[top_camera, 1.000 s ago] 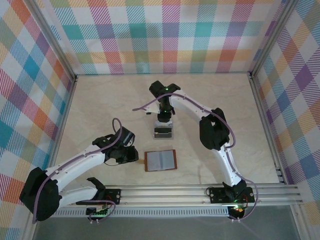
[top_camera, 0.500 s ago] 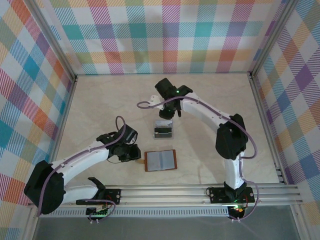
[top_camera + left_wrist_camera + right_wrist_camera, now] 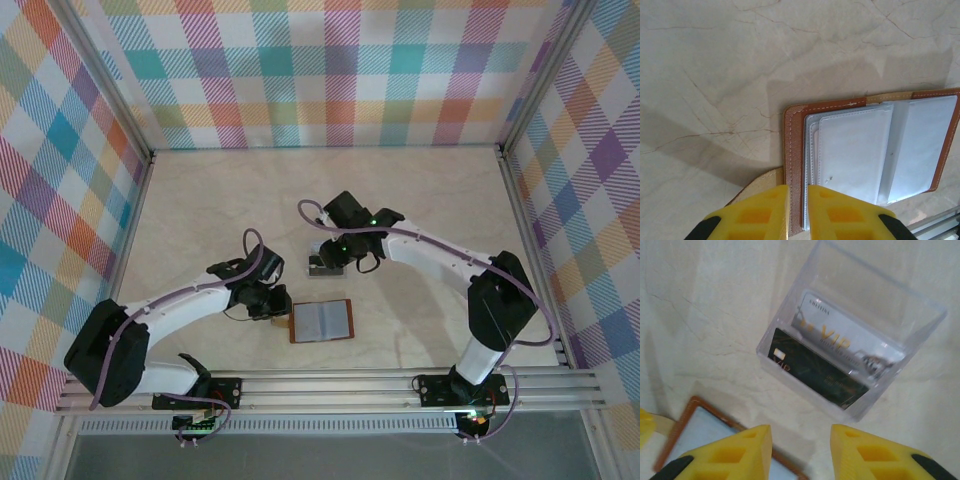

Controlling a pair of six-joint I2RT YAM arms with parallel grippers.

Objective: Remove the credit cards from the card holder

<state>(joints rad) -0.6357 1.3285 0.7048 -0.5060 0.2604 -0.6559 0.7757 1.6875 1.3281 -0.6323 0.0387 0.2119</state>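
Cards out, holder laid open: your reddish-brown leather card holder (image 3: 321, 320) lies flat and unfolded on the pale marbled tabletop (image 3: 200, 200), near the front rail and between the two arms. Its clear grey-white pockets (image 3: 855, 155) show nothing inside that you can make out. The two credit cards, a pale whitish-blue card (image 3: 840, 337) lettered VIP and a dark grey card (image 3: 815, 374), rest one beside the other in a small clear plastic box (image 3: 875, 295). The box stands just beyond the holder's far edge, near it but apart, with the dark card on the holder's side. Your left pincer (image 3: 797, 212) is down at the holder's left border, its yellow jaws drawn narrow and the stitched leather edge running into the slim gap. Whether it pinches that edge or merely sits over it, you cannot tell from here. Your right pincer (image 3: 801, 450) hangs over the strip of tabletop between box and holder, jaws moderately apart and holding nothing. By the look of it, the pulling-out step is done and you are at the close. The next move calls for a check of every sleeve for a hidden card. If the left jaws do have the leather, release gently so the holder does not drag, then lift both arms straight up, clear of the box.
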